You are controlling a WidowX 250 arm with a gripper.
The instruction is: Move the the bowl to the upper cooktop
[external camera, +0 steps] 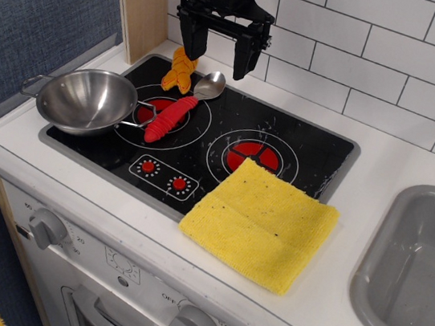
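The shiny steel bowl (87, 102) with wire loop handles sits upright at the left edge of the black hob (317, 149), empty. It overlaps the outer rings of the left burner circle (151, 107), which lies slightly higher in the picture than its twin. The right burner circle (253, 150) is partly covered by a cloth. My black gripper (215, 61) hangs open and empty above the hob's back edge, behind and to the right of the bowl, well apart from it.
A metal spoon with a red handle (172, 118) lies across the left burner. An orange braided toy (180, 70) lies at the hob's back. A yellow cloth (262, 222) covers the hob's front right corner. Red knob dots (163, 175) mark the front. A grey sink (421, 273) is on the right.
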